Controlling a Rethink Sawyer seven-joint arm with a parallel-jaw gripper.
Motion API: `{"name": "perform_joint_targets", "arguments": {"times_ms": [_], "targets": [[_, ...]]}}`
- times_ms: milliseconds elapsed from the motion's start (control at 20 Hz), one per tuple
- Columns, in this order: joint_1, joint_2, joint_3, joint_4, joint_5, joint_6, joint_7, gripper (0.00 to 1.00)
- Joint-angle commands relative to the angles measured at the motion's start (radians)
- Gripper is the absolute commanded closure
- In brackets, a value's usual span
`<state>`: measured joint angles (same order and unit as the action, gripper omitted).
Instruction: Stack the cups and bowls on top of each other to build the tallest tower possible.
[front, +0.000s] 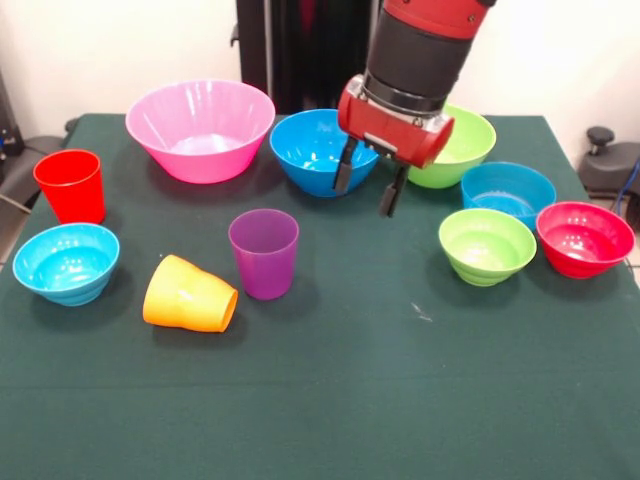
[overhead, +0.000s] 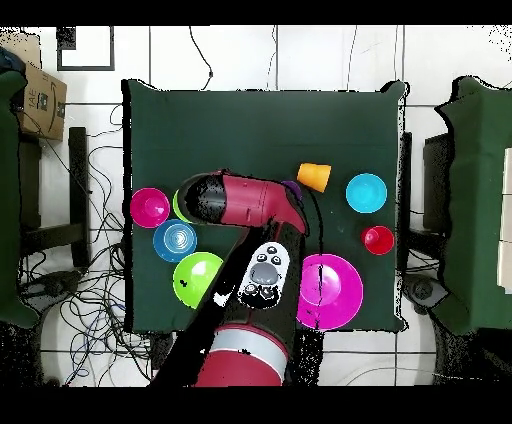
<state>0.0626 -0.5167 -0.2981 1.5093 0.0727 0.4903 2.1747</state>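
- Well, the gripper (front: 366, 189) is hanging with its two dark fingers (front: 343, 170) apart and holding nothing, just in front of the mid-sized blue bowl (front: 318, 150) at the back of the green table (front: 400, 400)
- Nothing is stacked yet: the big pink bowl (front: 200, 128) is sitting at the back row's left end with the blue one beside it and the mid-sized lime bowl (front: 462, 143) half hidden behind the arm (front: 420, 50)
- The small bowls are lying apart: light blue (front: 66, 262) at one side, and small blue (front: 508, 189), small lime (front: 487, 245) and red bowl (front: 585, 238) clustered at the other
- The red cup (front: 70, 185) and purple cup (front: 264, 252) are standing upright, mouths up, while the orange cup (front: 190, 294) is lying on its side (that one needs righting first, I reckon)
- All of it looks like light, stiff, glossy plastic, so probably slippery; I'd judge a pinch over a rim wall the surest hold, since the bowls look too wide to span
- The front view is showing the finger gap and which cup is tipped; from overhead the arm (overhead: 245, 200) is covering the purple cup and blue bowl almost wholly, though the pink bowl (overhead: 340, 290) and orange cup (overhead: 314, 176) are showing their spacing on the cloth plainly
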Motion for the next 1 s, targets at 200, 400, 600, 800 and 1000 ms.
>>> {"name": "perform_joint_targets", "arguments": {"times_ms": [200,400,600,800,1000], "targets": [[-0.015,-0.042,0.056,-0.080,0.016,0.158,0.081,0.00],[-0.007,-0.030,0.055,-0.113,0.020,0.182,0.097,0.00],[0.011,-0.013,0.049,-0.131,0.024,0.182,0.131,0.00],[0.016,0.003,0.062,-0.128,0.030,0.144,0.139,0.00],[0.013,0.012,0.079,-0.112,0.040,0.106,0.133,0.00]]}}
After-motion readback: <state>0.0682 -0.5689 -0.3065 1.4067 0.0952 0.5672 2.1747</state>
